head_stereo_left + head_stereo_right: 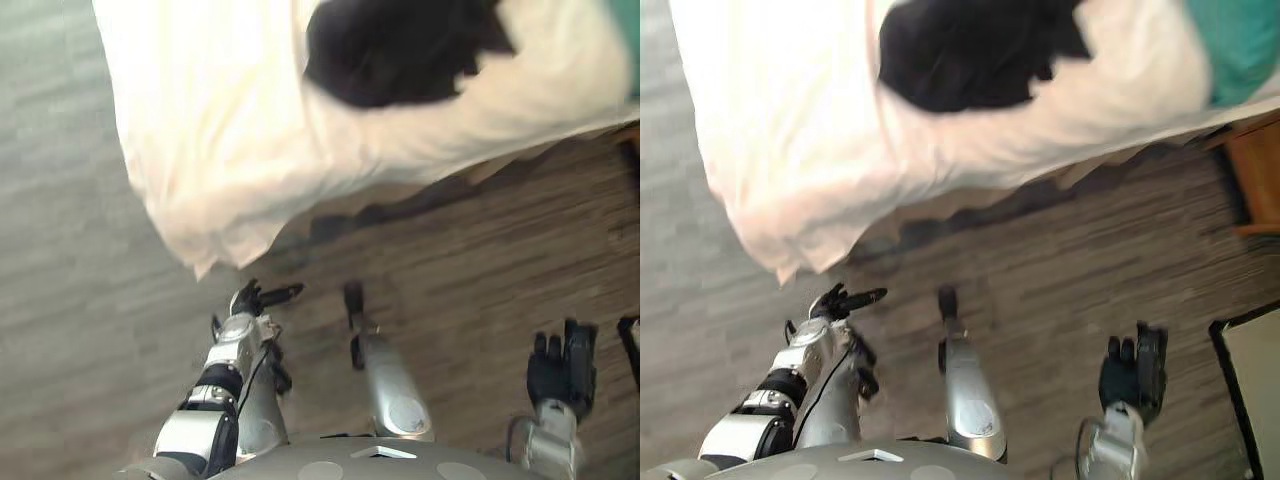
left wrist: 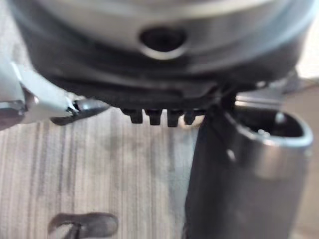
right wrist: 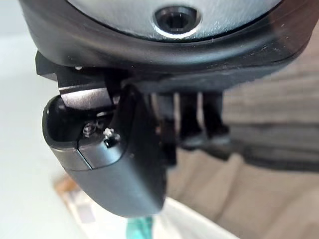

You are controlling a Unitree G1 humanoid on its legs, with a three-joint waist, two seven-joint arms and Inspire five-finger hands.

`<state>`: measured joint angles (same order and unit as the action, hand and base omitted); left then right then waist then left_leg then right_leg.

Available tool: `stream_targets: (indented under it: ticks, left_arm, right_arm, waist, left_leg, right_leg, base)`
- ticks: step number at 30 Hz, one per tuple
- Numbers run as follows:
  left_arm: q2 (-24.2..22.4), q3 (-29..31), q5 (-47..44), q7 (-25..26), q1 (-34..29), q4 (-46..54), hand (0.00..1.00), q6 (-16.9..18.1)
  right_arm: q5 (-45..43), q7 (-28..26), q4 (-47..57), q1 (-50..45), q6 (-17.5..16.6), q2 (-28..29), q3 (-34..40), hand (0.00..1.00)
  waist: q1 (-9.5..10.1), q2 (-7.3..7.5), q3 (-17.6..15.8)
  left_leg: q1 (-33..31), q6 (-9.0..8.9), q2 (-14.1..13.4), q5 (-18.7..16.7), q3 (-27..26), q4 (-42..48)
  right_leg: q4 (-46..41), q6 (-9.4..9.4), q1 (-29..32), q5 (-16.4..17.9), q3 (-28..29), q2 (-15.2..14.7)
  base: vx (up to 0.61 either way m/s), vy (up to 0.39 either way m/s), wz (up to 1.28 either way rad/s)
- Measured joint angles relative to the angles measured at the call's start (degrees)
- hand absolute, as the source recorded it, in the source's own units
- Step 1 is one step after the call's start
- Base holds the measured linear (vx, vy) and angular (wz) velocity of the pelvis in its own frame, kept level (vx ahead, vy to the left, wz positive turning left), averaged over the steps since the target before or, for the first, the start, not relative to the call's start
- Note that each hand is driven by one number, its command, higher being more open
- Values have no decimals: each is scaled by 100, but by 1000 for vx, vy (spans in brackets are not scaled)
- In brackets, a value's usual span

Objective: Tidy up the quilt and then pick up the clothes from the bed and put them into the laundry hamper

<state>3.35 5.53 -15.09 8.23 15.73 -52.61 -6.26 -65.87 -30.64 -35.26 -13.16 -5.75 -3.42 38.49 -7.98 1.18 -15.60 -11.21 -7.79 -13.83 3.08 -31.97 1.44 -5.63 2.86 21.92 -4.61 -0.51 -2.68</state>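
Left hand hung open, right hand closed, both empty; grabbing the far black clothes (image 1: 400, 50) could drag the overhanging quilt (image 1: 220, 150).

wood floor (image 1: 1060, 280): open | quilt (image 1: 790, 150): corner overhanging floor | brown furniture (image 1: 1260, 180): right

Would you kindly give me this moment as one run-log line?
left hand: open, empty | right hand: closed, empty | black clothes: lying on white quilt | both hands clear of quilt

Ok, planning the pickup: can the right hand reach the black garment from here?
Probably not yet: the right hand hangs low over the floor, well short of the black garment on the quilt.
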Motion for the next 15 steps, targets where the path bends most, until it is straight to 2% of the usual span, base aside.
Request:
stream_targets:
  ticks: [2,4,5,6,7,8,10,11,12,13,14,15]
  left_arm:
    - [-50,127,28,-161,-193,12,100,-9]
    - [-128,294,295,-407,-421,50,100,-26]
    - [-182,416,617,-547,-680,101,100,-36]
    - [-207,474,784,-615,-785,123,100,-43]
    - [-248,596,1089,-729,-1011,149,100,-41]
    - [-257,656,1249,-797,-1213,149,100,-11]
    - [-291,720,1453,-867,-1611,147,100,96]
    - [-401,746,1578,-894,-1968,130,100,163]
    - [-461,740,1599,-909,-2112,112,100,170]
    - [-518,720,1628,-936,-2230,66,100,203]
    - [-494,717,1676,-968,-2223,41,100,239]
    - [-462,718,1735,-959,-2227,32,100,252]
  right_arm:
    - [536,-162,-287,-155,117,42,23,100]
    - [1509,-335,-506,-172,94,169,-152,100]
    - [2683,-331,-662,-172,-208,250,-461,100]
    - [3238,-304,-704,-176,-362,295,-574,100]
    - [4070,-246,-804,-179,-586,387,-821,100]
    - [4554,-154,-911,-173,-747,440,-1028,100]
    - [5178,37,-1022,-172,-923,472,-1456,100]
    - [5388,140,-1109,-171,-989,416,-1624,100]
    - [5433,184,-1140,-183,-989,379,-1693,100]
    - [5398,253,-1176,-198,-981,316,-1739,100]
    - [5381,356,-1193,-192,-989,307,-1824,100]
    - [5375,397,-1194,-223,-990,303,-1856,100]
  waist:
    - [-2,16,323]
    - [-6,11,562]
    - [-4,-7,761]
    - [-1,-22,805]
    - [13,-24,857]
    - [53,-14,919]
    - [298,-35,999]
    - [397,-178,1080]
    - [408,-282,1149]
    - [388,-431,1232]
    - [385,-312,1235]
    - [382,-276,1270]
  left_leg:
    - [440,-107,-54,37,-161,-147]
    - [894,-181,-80,-17,-377,-192]
    - [1177,-214,-80,-119,-512,-149]
    - [1293,-238,-87,-187,-535,-94]
    - [1464,-177,-117,-398,-453,190]
    - [1479,-7,-156,-623,-155,551]
    - [1438,484,-169,-1198,732,1337]
    - [1486,494,-156,-1625,1349,1556]
    - [1530,502,-151,-1814,1547,1554]
    - [1657,418,-124,-2282,1681,1379]
    - [1737,215,60,-2356,1584,1318]
    - [1751,248,116,-2340,1498,1282]
  right_leg:
    - [-9,-60,-284,69,67,102]
    - [-16,-64,-608,140,193,174]
    - [-32,-64,-783,183,374,220]
    - [-36,-63,-867,194,470,246]
    - [-38,-66,-1051,218,702,314]
    - [-50,-73,-1131,226,914,342]
    - [-109,-77,-1171,249,1543,470]
    - [-92,-38,-1157,238,1947,635]
    - [-91,-38,-1128,237,2085,734]
    - [-91,8,-1037,207,2260,907]
    - [-12,34,-1002,166,2420,862]
    - [113,-4,-1007,162,2449,808]
  base:
    - [121,-33,-30]
    - [129,29,-42]
    - [90,62,-51]
    - [63,66,-67]
    - [20,51,-68]
    - [4,55,-102]
    - [-61,124,-158]
    - [-113,213,-168]
    - [-146,286,-160]
    - [-144,219,-130]
    - [-155,226,-123]
    - [-139,197,-123]
